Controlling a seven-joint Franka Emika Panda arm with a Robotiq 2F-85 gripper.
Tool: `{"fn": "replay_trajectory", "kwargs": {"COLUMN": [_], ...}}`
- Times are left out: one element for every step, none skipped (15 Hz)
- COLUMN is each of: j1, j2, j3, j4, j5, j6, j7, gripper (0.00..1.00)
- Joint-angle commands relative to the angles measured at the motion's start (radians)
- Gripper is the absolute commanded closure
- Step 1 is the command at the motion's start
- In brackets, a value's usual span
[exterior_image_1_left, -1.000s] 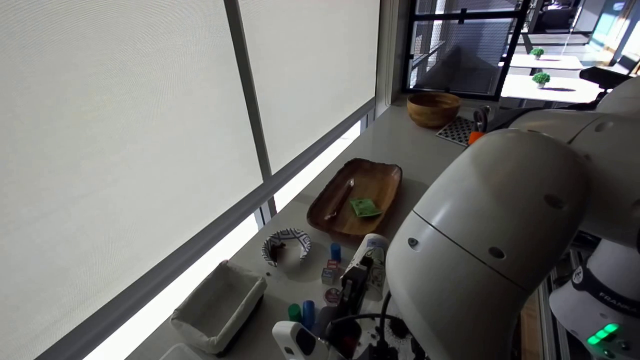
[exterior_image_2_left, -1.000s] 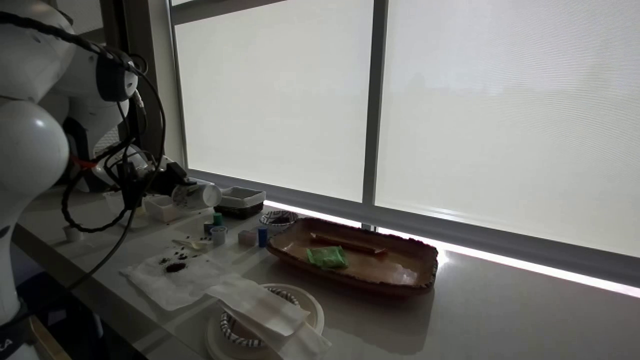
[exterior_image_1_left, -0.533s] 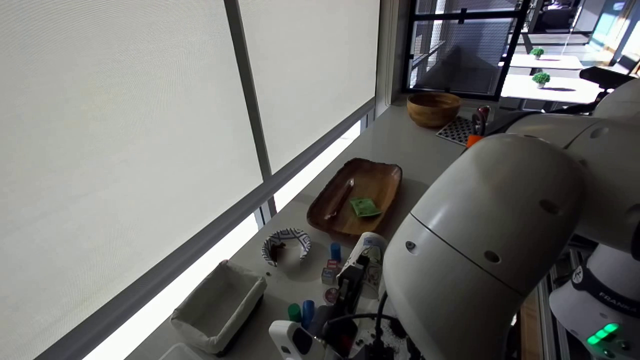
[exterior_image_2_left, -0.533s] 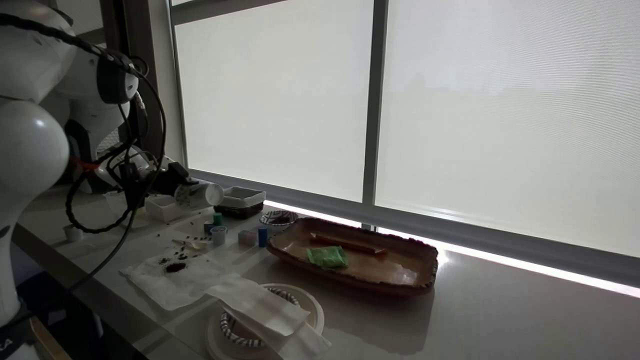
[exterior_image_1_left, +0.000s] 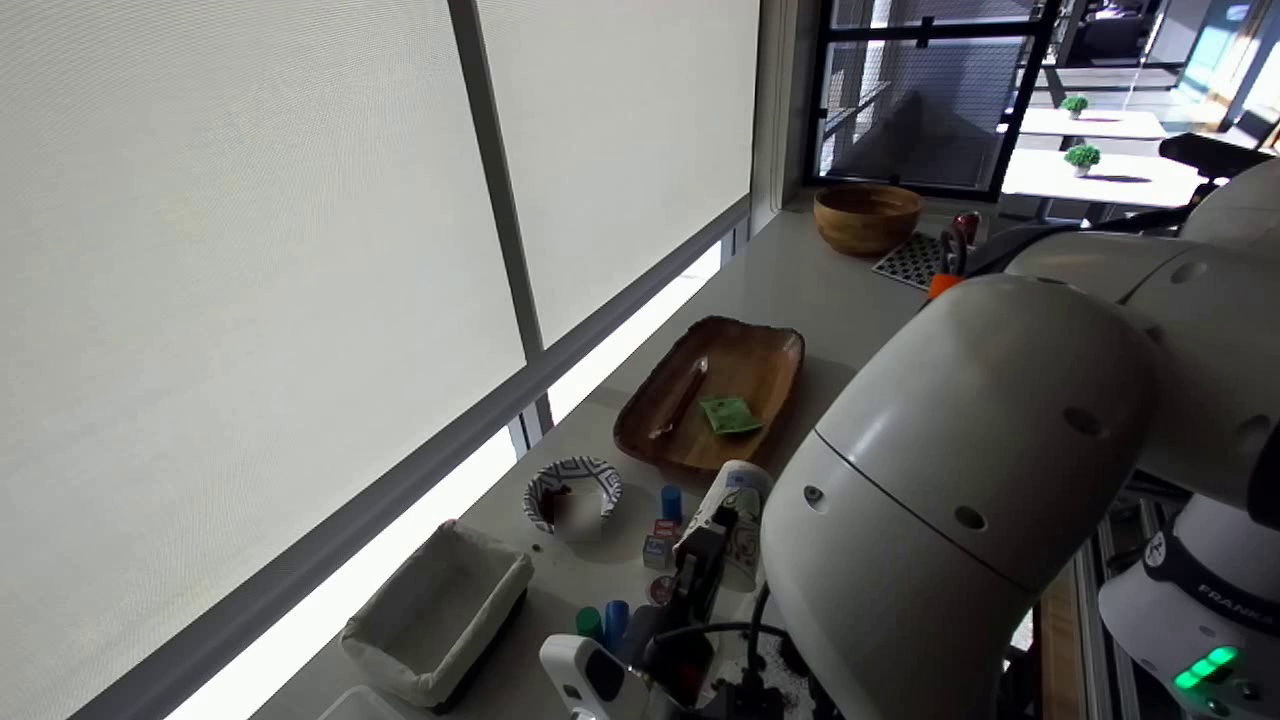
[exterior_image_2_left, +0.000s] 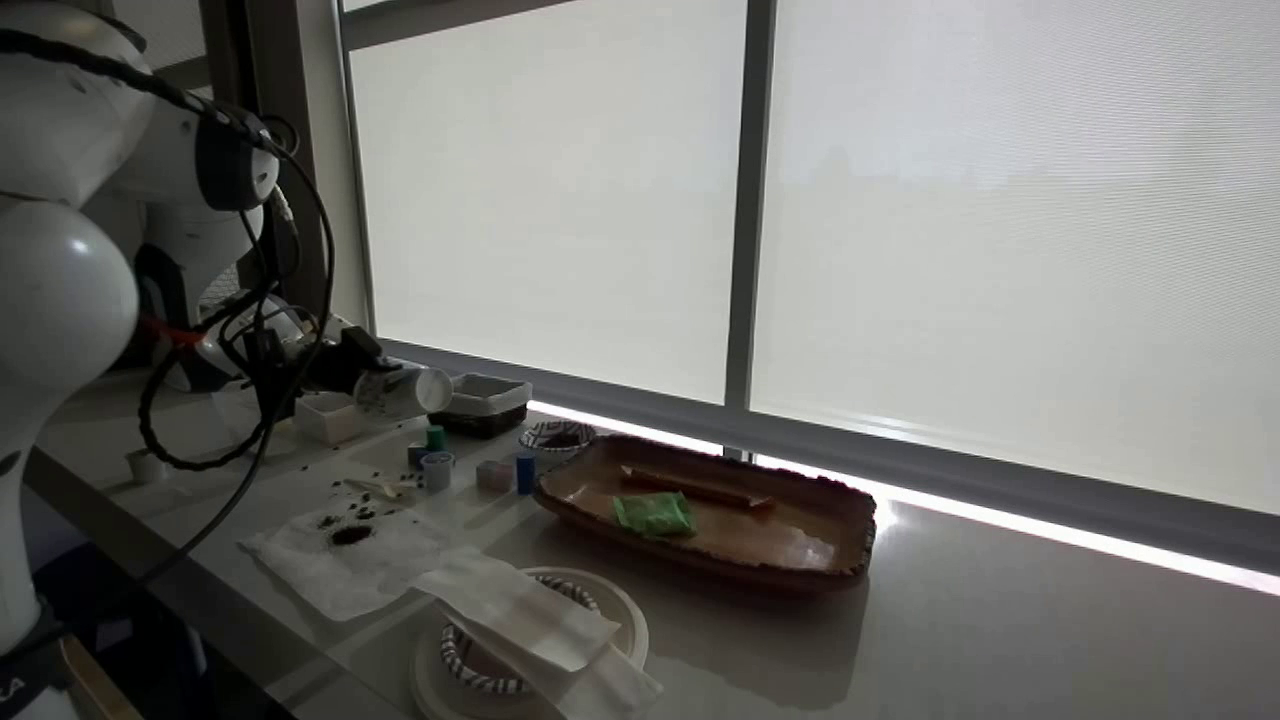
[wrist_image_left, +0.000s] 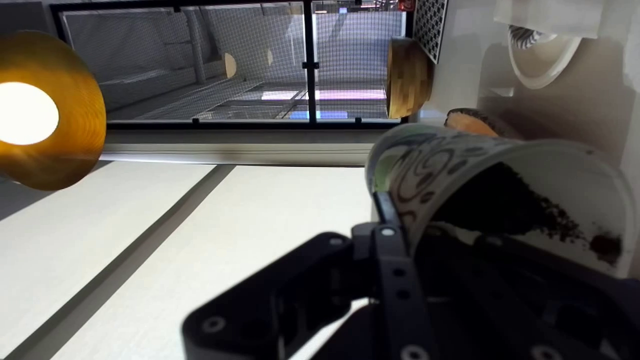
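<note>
End effector pinches a patterned paper cup tipped nearly onto its side, dark granules within; slow, even turning should limit stray spill.

Pale blinds hang nearly to counter, bright daylight strip beneath. Black-framed mesh partition at far end; sunlit white tables beyond. Amber lamp glows in wrist view.

Backlit window blinds, dim counter, glaring lamp
</note>
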Motion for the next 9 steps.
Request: {"fn": "replay_trajectory", "kwargs": {"j1": [0.010, 0.009, 0.009, 0.009, 0.010, 0.011, 0.006, 0.008, 0.009], "j2": [0.038, 0.041, 0.044, 0.048, 0.054, 0.060, 0.060, 0.072, 0.073], "j3": [-0.009, -0.010, -0.011, -0.012, -0.014, -0.016, -0.013, -0.018, -0.018], "j4": [0.045, 0.048, 0.052, 0.057, 0.063, 0.069, 0.067, 0.081, 0.080], "j5": [-0.033, -0.037, -0.041, -0.044, -0.049, -0.054, -0.056, -0.051, -0.058], "j6": [-0.033, -0.032, -0.030, -0.031, -0.033, -0.036, -0.019, -0.042, -0.034], "j7": [-0.025, -0.027, -0.027, -0.028, -0.032, -0.035, -0.027, -0.037, -0.039], "gripper": [0.99, 0.99, 0.99, 0.99, 0.99, 0.99, 0.99, 0.99, 0.99]}}
